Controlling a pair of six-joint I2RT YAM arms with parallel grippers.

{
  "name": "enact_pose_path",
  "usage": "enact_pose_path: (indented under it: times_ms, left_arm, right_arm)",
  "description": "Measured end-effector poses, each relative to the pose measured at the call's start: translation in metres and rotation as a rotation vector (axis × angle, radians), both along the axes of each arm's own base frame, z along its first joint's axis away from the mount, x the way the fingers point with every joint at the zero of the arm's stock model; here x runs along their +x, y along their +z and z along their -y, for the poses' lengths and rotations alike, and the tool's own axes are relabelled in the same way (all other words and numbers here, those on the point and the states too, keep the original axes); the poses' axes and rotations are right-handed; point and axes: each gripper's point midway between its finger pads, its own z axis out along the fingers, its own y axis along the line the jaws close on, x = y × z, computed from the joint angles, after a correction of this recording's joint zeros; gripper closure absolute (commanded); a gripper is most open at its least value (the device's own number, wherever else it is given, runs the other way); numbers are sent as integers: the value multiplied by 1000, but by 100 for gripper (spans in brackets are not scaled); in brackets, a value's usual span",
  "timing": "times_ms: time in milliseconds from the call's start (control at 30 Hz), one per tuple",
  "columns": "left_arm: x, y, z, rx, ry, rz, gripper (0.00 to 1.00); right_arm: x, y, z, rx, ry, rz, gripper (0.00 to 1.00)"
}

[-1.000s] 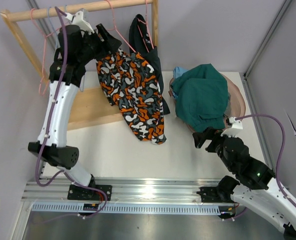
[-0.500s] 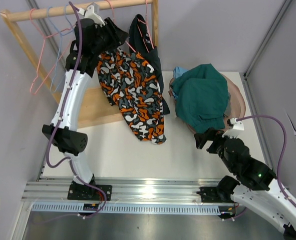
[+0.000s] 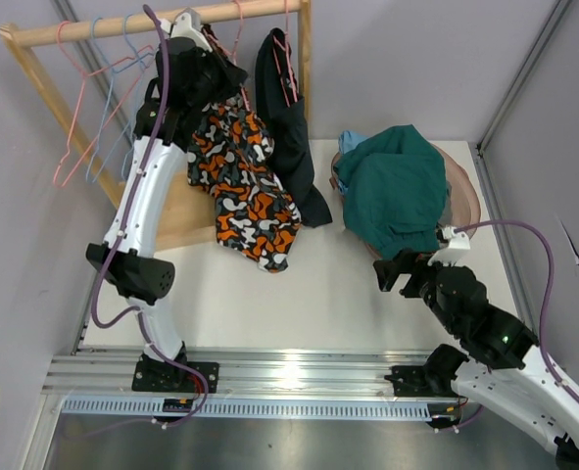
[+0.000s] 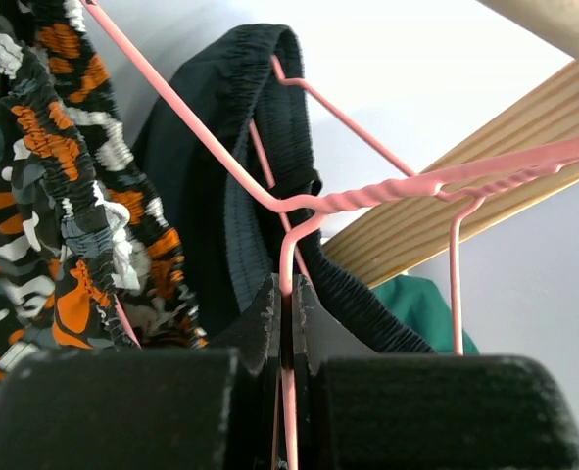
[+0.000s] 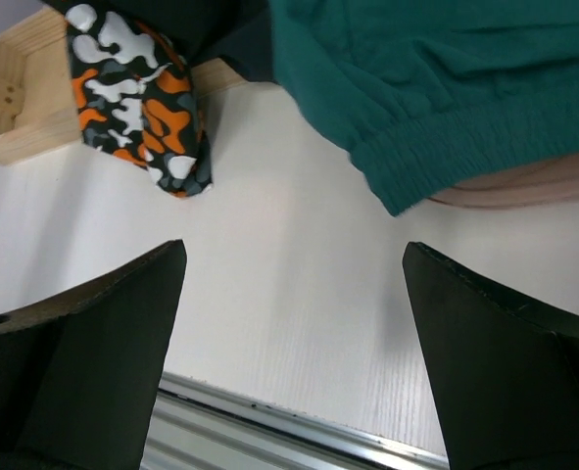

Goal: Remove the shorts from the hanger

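Observation:
The orange-black-white patterned shorts [image 3: 242, 191] hang from a pink hanger [image 4: 367, 196] on the wooden rail [image 3: 103, 26]. To their right, the black shorts [image 3: 287, 127] hang on another pink hanger. My left gripper [image 4: 289, 294] is up at the rail, shut on the pink hanger's thin wire just below its twisted neck. The patterned shorts [image 4: 44, 176] lie to its left and the black shorts [image 4: 211, 147] behind it. The dark teal shorts [image 3: 397, 191] lie heaped in a pinkish bowl [image 3: 465, 201]. My right gripper [image 5: 294, 264] hovers open over bare table, holding nothing.
Empty pink and blue hangers [image 3: 93, 127] dangle at the rail's left end. The rack's wooden base [image 3: 176, 211] lies under the patterned shorts. A sliver of light blue cloth [image 3: 342, 181] shows beside the teal heap. Grey walls close in on both sides.
My left gripper moved along the rail and closed from open onto the pink hanger wire. The patterned shorts swung left and bunched up, uncovering the black shorts. The right arm barely moved.

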Motion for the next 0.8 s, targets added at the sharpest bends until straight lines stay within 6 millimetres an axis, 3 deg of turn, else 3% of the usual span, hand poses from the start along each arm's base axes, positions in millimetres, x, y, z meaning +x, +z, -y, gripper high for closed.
enact_pose_path:
  times_ms: [67,167,367,500,633,800]
  left_arm:
    - [-9,3,-5,14,12,-7,100]
    - [-31,17,-14,31,23,0,100]
    - [-98,71,-33,28,21,88,100]
    - [-130,83,-42,24,24,100,100]
    - [-142,79,-44,25,14,92,100]
    - [-145,65,-43,34,6,60,100]
  right_arm:
    - [0,7,-14,-6,67,1,1]
    - [2,39,-50,9,204,26,1]
    - [-15,132,-153,11,484,180,1]
    - [-38,174,-216,-3,600,266,1]
    - [-42,191,-258,-2,628,319,1]
    - [-32,172,-296,-40,621,309,1]
